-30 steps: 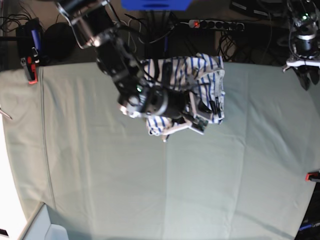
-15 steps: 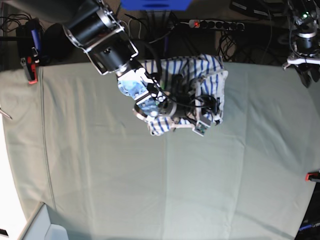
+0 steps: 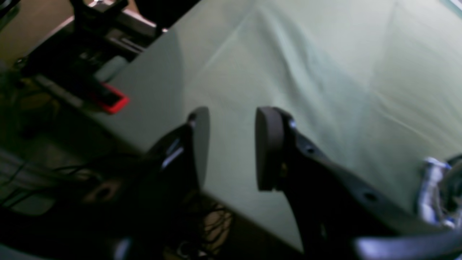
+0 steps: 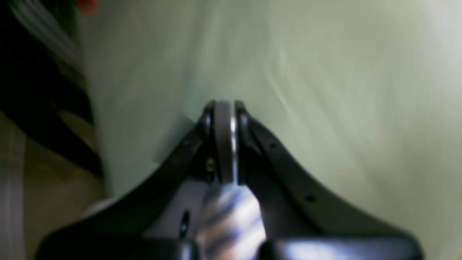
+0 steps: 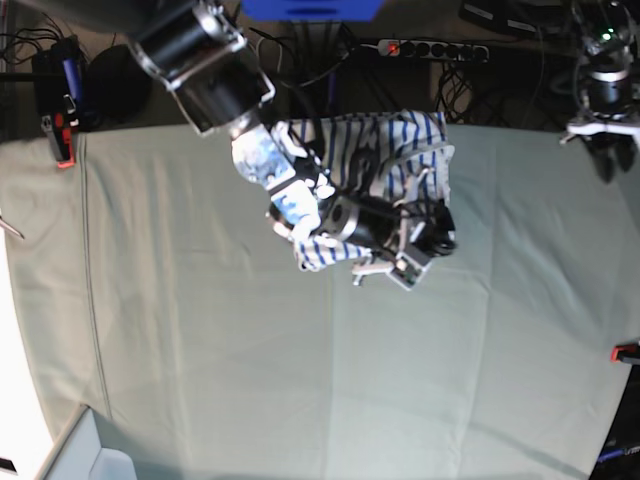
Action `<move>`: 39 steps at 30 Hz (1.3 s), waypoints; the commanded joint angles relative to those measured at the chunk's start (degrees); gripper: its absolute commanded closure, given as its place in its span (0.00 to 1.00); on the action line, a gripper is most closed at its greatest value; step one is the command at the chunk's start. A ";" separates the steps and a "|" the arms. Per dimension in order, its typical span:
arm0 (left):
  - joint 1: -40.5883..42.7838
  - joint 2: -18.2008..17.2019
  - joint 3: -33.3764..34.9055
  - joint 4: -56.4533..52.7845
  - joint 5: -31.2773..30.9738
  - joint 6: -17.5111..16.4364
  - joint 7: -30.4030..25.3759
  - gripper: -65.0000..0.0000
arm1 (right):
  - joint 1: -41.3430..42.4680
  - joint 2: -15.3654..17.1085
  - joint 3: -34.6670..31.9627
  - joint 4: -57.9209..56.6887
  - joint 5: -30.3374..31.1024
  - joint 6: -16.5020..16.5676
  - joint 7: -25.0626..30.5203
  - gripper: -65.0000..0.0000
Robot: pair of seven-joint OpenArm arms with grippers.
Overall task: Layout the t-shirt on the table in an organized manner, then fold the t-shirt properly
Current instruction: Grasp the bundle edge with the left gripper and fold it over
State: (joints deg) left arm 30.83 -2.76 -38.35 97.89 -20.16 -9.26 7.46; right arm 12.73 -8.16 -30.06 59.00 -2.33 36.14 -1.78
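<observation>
Bench [image 5: 200, 350]: covered in pale grey-green cloth; a red clamp [image 5: 62, 150] sits at its far left edge.

Right tool [image 4: 224, 108]: reaches from the far left to the far centre of the bench. Its pads are pressed together, holding nothing; striped fabric [image 4: 231, 220] shows between the jaw bases in the right wrist view.

T-shirt: white with blue stripes, bunched in a heap at the far centre of the bench, partly under the right arm.

Left tool [image 3: 231, 144]: at the far right edge of the bench, well apart from the t-shirt. Its pads stand apart with nothing between them
</observation>
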 commanded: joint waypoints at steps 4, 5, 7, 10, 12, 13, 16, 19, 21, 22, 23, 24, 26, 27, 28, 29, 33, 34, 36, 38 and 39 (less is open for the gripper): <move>0.69 -0.53 5.60 1.32 -0.36 -0.46 -1.27 0.65 | -3.19 -0.84 4.88 11.19 0.97 0.21 1.91 1.00; 0.78 -0.53 7.62 1.41 -0.54 -0.37 -1.27 0.61 | -4.60 -0.84 7.34 12.95 0.88 0.21 1.91 1.00; 0.86 -0.53 11.58 1.41 -0.54 -0.37 -1.27 0.49 | -6.27 -0.84 12.35 14.80 0.79 0.21 1.91 1.00; 0.69 -0.53 17.73 1.06 -0.54 -0.37 -1.27 0.34 | -7.94 2.23 17.80 16.91 0.79 0.21 1.91 1.00; 0.25 -0.44 20.63 0.44 -0.63 -0.37 -1.27 0.34 | -8.82 4.43 19.65 17.96 0.79 0.21 1.91 1.00; -0.46 -0.18 22.39 -0.08 -0.63 -0.37 -1.27 0.34 | -9.43 5.66 20.70 18.76 0.79 0.21 1.91 1.00; -2.39 -0.09 26.88 -2.72 -0.63 -0.02 -1.27 0.34 | -11.63 7.68 23.78 21.04 0.88 0.21 1.74 1.00; -4.68 0.00 29.16 -5.89 -0.63 0.16 -1.27 0.34 | -13.48 9.00 26.42 23.68 0.88 0.30 -1.52 1.00; -6.17 0.08 30.04 -8.26 -0.63 0.16 -1.27 0.34 | -14.18 9.97 27.56 25.44 0.88 0.56 -4.42 1.00; -6.79 0.08 30.48 -9.31 -0.63 0.16 -1.27 0.34 | -14.53 10.41 27.82 26.05 0.88 0.56 -5.47 1.00; -7.31 0.08 30.74 -10.19 -0.63 0.16 -1.27 0.33 | -14.80 10.84 28.26 26.67 0.88 0.56 -6.35 1.00; -7.49 0.08 30.66 -10.72 -0.63 0.16 -1.27 0.33 | -15.06 11.28 28.70 27.37 0.88 0.56 -6.97 1.00; -7.84 0.08 30.48 -11.25 -0.63 0.16 -1.27 0.33 | -16.20 11.55 29.84 28.51 0.97 0.56 -7.67 1.00; -7.84 0.08 30.39 -11.60 -0.63 0.16 -1.27 0.33 | -16.56 11.55 30.46 29.04 0.97 0.65 -7.67 1.00; -8.28 0.00 30.48 -12.39 -0.63 0.16 -1.27 0.33 | -16.82 11.55 31.08 29.30 0.97 0.65 -7.85 1.00; -8.72 0.00 30.66 -13.10 -0.63 0.16 -1.27 0.33 | -16.91 11.46 31.34 29.39 0.97 0.65 -7.93 1.00; -9.42 0.08 30.30 -15.82 -0.63 0.25 -1.27 0.33 | -17.79 11.46 31.87 29.66 0.97 0.65 -7.93 1.00; -9.42 0.08 30.30 -16.35 -0.63 0.25 -1.27 0.33 | -18.05 11.46 31.87 29.74 0.97 0.65 -7.93 1.00; -9.51 0.08 30.48 -17.58 -0.63 0.25 -1.27 0.33 | -18.40 11.46 31.87 29.74 0.97 0.65 -7.93 1.00; -9.60 0.08 30.48 -18.63 -0.63 0.25 -1.27 0.33 | -18.49 11.46 31.87 29.74 0.97 0.65 -7.93 1.00; -10.13 0.08 30.57 -19.07 -0.63 0.25 -1.27 0.33 | -18.67 11.37 31.87 29.74 0.97 0.65 -7.93 1.00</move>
State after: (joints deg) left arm 20.88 -2.68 -7.81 78.26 -21.06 -8.86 6.28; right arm -6.70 3.14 1.72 87.66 -2.52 36.27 -11.40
